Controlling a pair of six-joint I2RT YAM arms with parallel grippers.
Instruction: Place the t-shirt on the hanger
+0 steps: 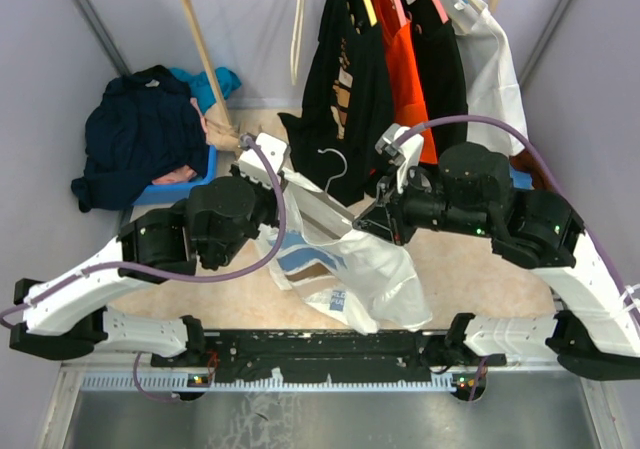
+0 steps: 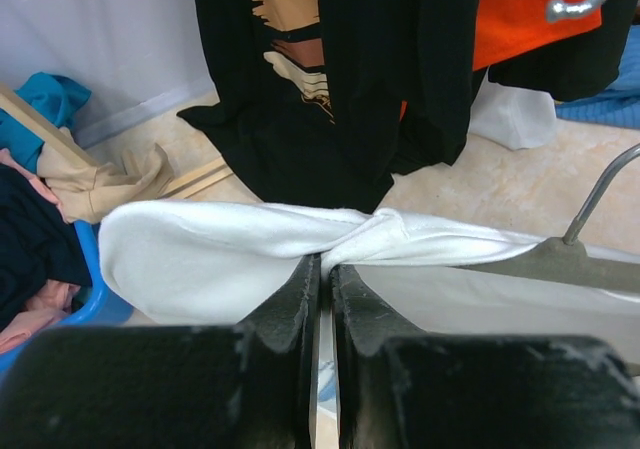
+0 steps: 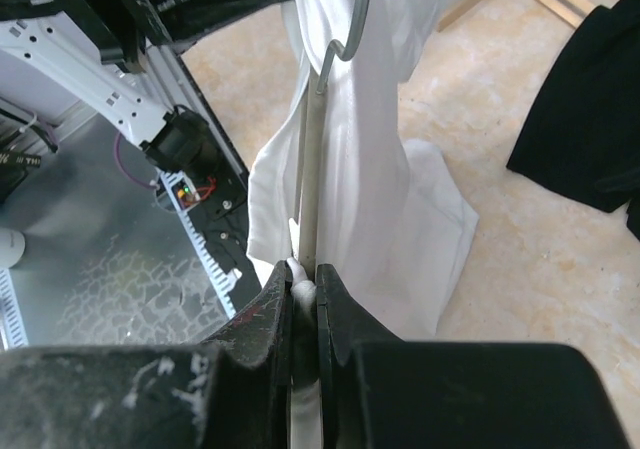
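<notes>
– Two arms on the rig. State each pose.

– The left arm (image 1: 150,244) rises from its base with the elbow bent. Its forearm angles inward and away over the table (image 1: 480,269). The right arm (image 1: 540,224) roughly mirrors it, with the elbow high on the outer side and the wrist turned inward toward the other arm. Both wrists are held above the surface and well apart, with the load strung between them.

– Anything past them?

– A black garment (image 2: 340,79) hangs beyond the left pincer (image 2: 322,274), clear of it.

– The load?

– It is the t-shirt (image 1: 375,274), white with a blue print. One bunched end sits at the left pincer. From there the cloth runs across toward the right pincer (image 3: 303,294). The bulk hangs below both, and its lower folds reach the table.

– And the hanger?

– The hanger (image 1: 320,197) is pale grey and slants between the two pincers with the cloth lying against it. I cannot tell whether it sits inside the neck opening. Its silver hook (image 1: 335,162) stands up roughly midway between them.

– Pincer states?

– Left: the fingers (image 2: 285,309) are drawn together, clamped on a gathered fold of the t-shirt right at their tips. Right: the fingers (image 3: 345,314) are pressed together on the end of the hanger's arm. That arm runs straight out ahead of them, and a pinch of white cloth is caught alongside.
</notes>
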